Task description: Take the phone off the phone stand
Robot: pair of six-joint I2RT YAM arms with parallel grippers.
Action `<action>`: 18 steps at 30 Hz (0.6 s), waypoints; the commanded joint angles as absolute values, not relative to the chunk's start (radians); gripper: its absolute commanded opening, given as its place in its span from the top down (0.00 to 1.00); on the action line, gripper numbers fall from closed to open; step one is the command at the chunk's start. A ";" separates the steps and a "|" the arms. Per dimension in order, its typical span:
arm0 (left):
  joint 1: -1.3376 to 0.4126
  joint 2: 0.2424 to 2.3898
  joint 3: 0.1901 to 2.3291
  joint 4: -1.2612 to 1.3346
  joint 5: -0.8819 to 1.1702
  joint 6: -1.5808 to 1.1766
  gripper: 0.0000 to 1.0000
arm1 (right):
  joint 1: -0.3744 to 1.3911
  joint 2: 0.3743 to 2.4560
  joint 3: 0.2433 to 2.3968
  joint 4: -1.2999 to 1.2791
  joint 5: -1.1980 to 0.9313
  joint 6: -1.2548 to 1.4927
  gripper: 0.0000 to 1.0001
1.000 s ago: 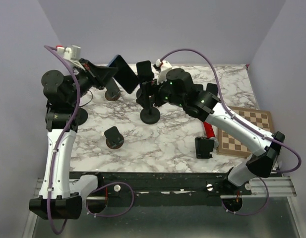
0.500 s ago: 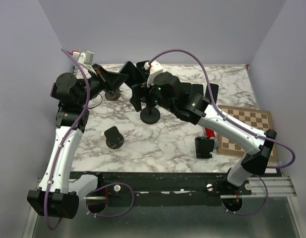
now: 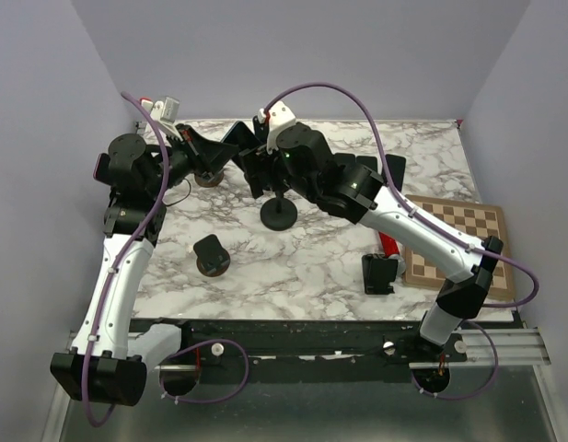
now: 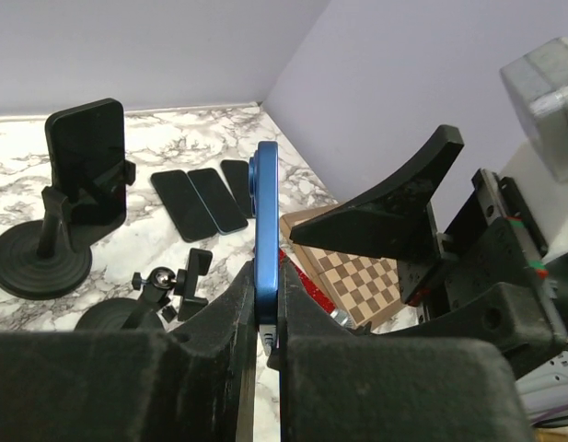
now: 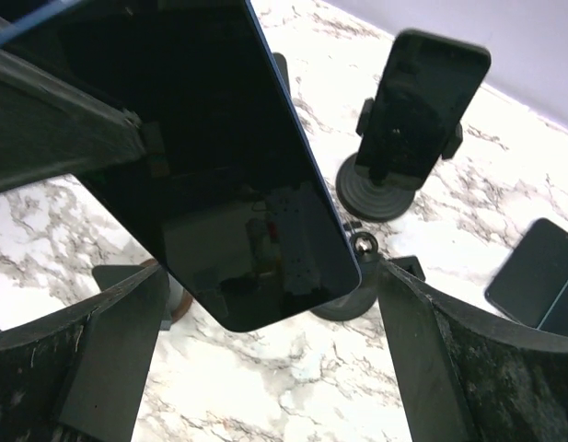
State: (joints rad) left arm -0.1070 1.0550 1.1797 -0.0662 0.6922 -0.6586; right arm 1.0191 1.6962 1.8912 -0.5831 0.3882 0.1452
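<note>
Stands (image 3: 212,255): several round-based, at near left, centre, far centre and far left.
Chessboard (image 3: 454,241): one, near right.
Left gripper (image 4: 267,308): pinching the lower end of the phone.
Blue phone (image 4: 267,212): one, aloft far left, off every stand.
Right gripper (image 5: 270,341): spread wide, flanking it.
Mounted phone (image 5: 422,87): one.
Flat phones (image 4: 201,198): three, far right.
Change: right arm farther left than a second ago, left gripper farther right.

The left arm (image 3: 113,276) rises at the far left, its left gripper (image 4: 268,308) clamped on the phone's (image 4: 267,212) edge, while the right arm (image 3: 422,235) stretches across toward it, right gripper (image 5: 265,313) spread wide, one finger either side of the phone.
</note>
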 commanded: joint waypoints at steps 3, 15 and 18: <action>-0.112 1.057 1.200 -0.009 0.820 -0.680 1.00 | 1.003 1.768 2.021 -0.585 0.336 0.077 0.00; -0.116 1.066 1.209 -0.012 0.844 -0.683 1.00 | 0.977 1.803 2.050 -0.624 0.261 0.027 0.08; -0.116 1.068 1.215 -0.032 0.835 -0.674 1.00 | 0.976 1.809 2.045 -0.632 0.284 0.010 0.17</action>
State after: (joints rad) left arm -0.1089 1.0798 1.1801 -0.0475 0.7906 -0.6632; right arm 0.9920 1.7859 2.0293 -0.5949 0.2459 0.0532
